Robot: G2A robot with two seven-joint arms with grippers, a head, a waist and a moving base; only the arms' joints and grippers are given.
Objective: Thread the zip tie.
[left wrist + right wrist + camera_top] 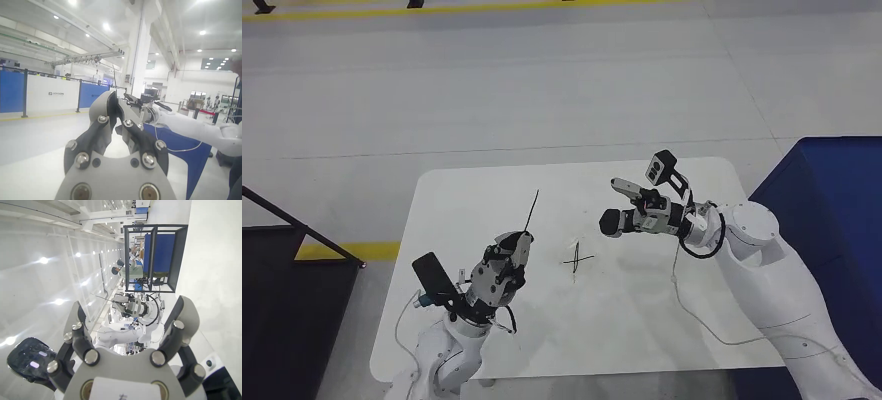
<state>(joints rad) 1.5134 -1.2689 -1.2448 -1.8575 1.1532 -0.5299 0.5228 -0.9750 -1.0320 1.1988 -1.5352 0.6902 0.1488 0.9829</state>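
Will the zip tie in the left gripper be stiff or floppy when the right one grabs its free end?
Probably springy rather than floppy: the zip tie juts nearly straight from the left gripper. Being so thin, its tip will likely deflect if the open right gripper nudges it.

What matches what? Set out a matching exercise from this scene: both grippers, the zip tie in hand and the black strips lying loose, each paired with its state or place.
Things
1. left gripper
2. right gripper
3. held zip tie
4. loose black strips

States or places
A. lying crossed on the white table
B. open, holding nothing
C. shut on a thin black strap
D. sticking out past closed fingertips

Pairs: 1-C, 2-B, 3-D, 4-A
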